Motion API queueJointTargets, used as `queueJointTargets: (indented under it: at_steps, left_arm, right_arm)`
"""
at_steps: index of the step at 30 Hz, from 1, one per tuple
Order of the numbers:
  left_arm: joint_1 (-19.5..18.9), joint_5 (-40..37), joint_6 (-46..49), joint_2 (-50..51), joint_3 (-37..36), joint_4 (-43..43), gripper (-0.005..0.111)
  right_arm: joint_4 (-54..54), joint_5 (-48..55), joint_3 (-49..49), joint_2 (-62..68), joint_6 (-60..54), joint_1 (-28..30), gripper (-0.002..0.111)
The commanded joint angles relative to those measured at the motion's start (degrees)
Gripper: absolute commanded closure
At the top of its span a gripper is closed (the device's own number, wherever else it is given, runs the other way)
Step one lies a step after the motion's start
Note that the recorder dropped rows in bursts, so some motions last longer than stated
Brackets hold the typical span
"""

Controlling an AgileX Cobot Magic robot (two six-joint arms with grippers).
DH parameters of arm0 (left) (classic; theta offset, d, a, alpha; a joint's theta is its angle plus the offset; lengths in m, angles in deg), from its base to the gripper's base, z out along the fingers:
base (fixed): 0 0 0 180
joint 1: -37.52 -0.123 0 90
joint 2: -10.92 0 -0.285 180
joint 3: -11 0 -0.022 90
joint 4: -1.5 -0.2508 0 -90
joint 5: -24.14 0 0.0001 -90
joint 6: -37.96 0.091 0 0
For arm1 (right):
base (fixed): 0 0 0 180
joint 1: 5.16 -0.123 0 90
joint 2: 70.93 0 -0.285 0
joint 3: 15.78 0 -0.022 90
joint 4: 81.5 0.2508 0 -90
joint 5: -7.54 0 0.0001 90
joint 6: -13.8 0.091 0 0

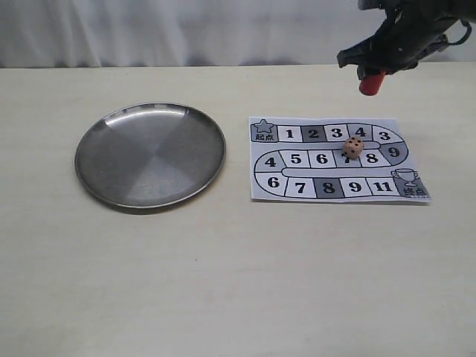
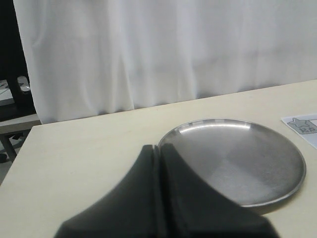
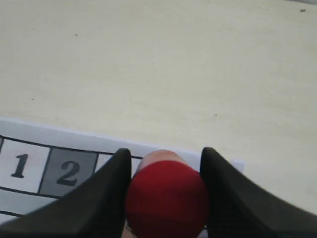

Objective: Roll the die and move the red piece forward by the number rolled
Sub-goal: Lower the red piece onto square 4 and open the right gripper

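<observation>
1. The red piece [image 3: 167, 198] fills the near field of the right wrist view. The right gripper [image 3: 165, 163] has it pinched by the sides, one finger on each flank, and it stands roughly upright.
2. In the exterior view the piece hangs in the air, clear of the table [image 1: 238, 282], beyond the far right part of the board [image 1: 300, 187]. It touches no square.
3. The die [image 1: 353, 147] rests on the board's middle row, about on square 7 and just under the 4 of the top row. The pips on top look like four, but they are too small to be sure.
4. Judged step: carry the piece to the square that matches the roll and set it down.
5. To do it well:
   - Confirm the die's top face and count the squares from the star square [image 1: 264, 130].
   - Descend vertically over the centre of the target square.
   - Part the fingers only once the base sits flat on the paper.
   - Lift straight up so the piece does not tip.
6. Obstacle: the die lies on the track itself. Any low sweep across the middle row risks knocking it, so travel high.
7. The board looks like thin paper, so a dragged piece could shift it.
8. The metal plate [image 1: 149, 156] sits well left of the board, with nothing on it, and is out of the path.
9. The left gripper [image 2: 158, 151] has its fingers pressed together on nothing. It is held well above the table, away from the plate, and is not seen in the exterior view.
</observation>
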Motion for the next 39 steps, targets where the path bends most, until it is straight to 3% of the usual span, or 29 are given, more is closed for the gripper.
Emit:
queueJointTargets:
  at_steps: [1, 12, 26, 32, 35, 39]
  left_arm:
    - [0.14, 0.52, -0.05, -0.06, -0.1, 0.0, 0.107]
    - [0.14, 0.52, -0.05, -0.06, -0.1, 0.0, 0.107]
    - [0.14, 0.52, -0.05, -0.06, -0.1, 0.0, 0.107]
    - [0.14, 0.52, -0.05, -0.06, -0.1, 0.0, 0.107]
    - [0.14, 0.52, -0.05, -0.06, -0.1, 0.0, 0.107]
    - [0.14, 0.52, -0.05, -0.06, -0.1, 0.0, 0.107]
  right_arm:
    - [-0.63, -2.26, 3.12, 3.23, 0.61, 2.17, 0.104]
    - [2.57, -9.62, 6.19, 9.75, -0.19, 1.42, 0.104]
    - [2.58, -8.19, 6.19, 9.75, -0.08, 0.83, 0.103]
    - [1.92, -8.19, 6.19, 9.75, 0.61, 0.83, 0.079]
    - [1.92, -8.04, 6.19, 9.75, 0.61, 0.83, 0.057]
    - [1.92, -7.69, 6.19, 4.93, 0.61, 0.83, 0.038]
